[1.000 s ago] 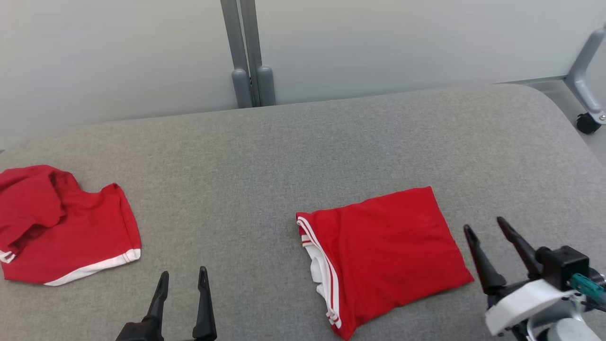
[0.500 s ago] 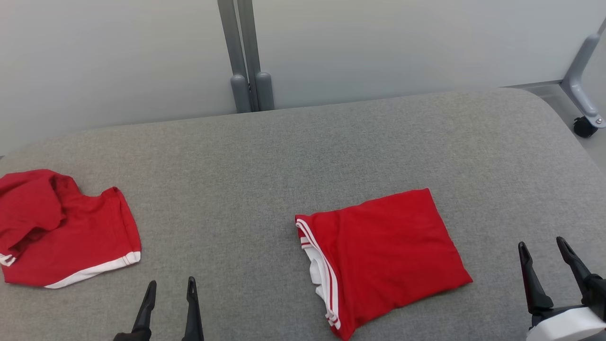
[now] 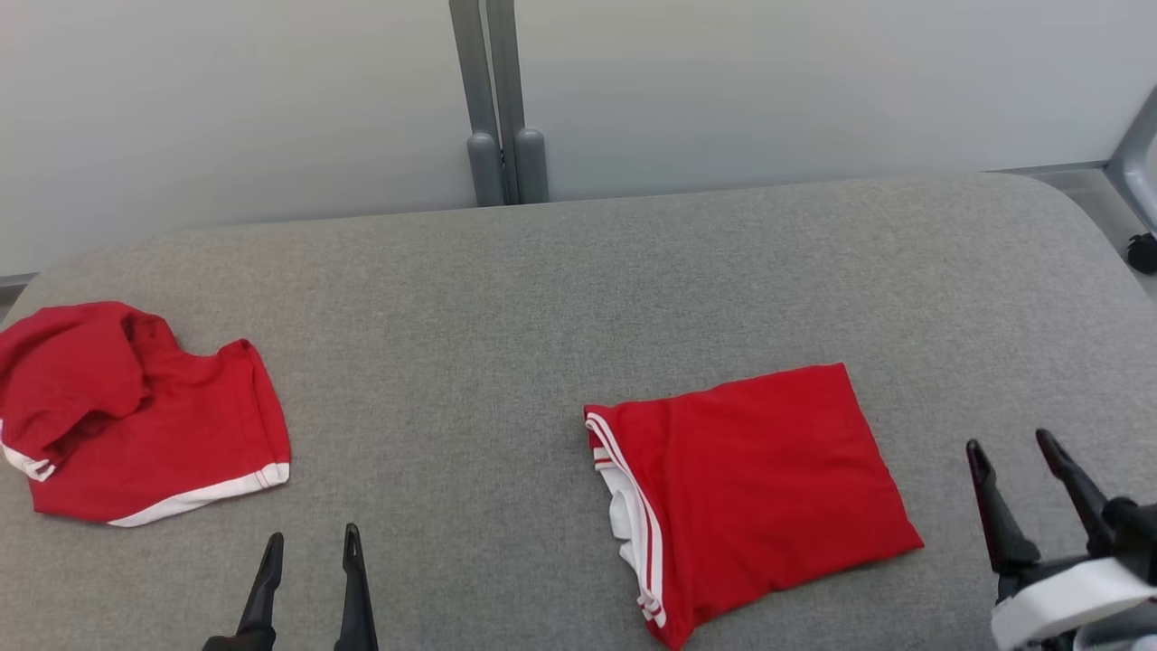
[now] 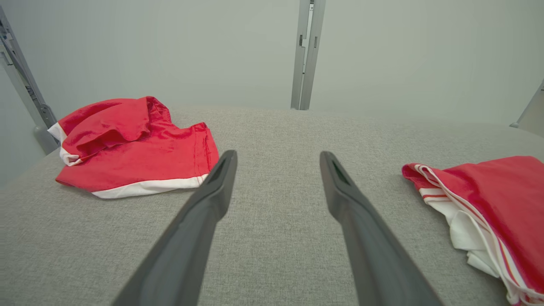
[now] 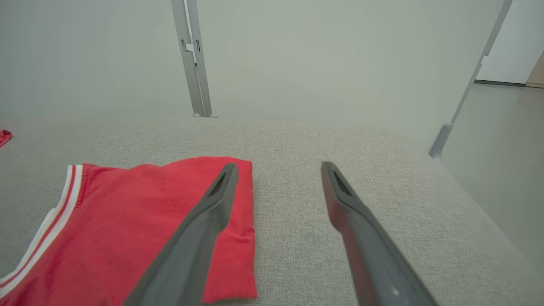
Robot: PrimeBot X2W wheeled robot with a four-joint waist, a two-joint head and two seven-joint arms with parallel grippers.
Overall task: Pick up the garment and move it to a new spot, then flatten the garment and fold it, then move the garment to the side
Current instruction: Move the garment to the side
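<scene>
A crumpled garment (image 3: pixel 136 416) lies at the table's (image 3: pixel 542 298) far left, ahead and to the left of the left gripper (image 3: pixel 310 542), whose fingers stand apart and empty. The folded garment (image 3: pixel 768 479) lies right of centre, its striped hem facing left and its plain edge near the right gripper (image 3: pixel 1010 443), which is also spread wide and holds nothing. If it must yet go aside, the right arm looks nearer, reaching leftward.

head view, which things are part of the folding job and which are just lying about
Job:
- folded red garment
- left gripper, open
- right gripper, open

Lying about:
- crumpled red garment, far left, untouched, perhaps next
- grey posts
- caster wheel
</scene>
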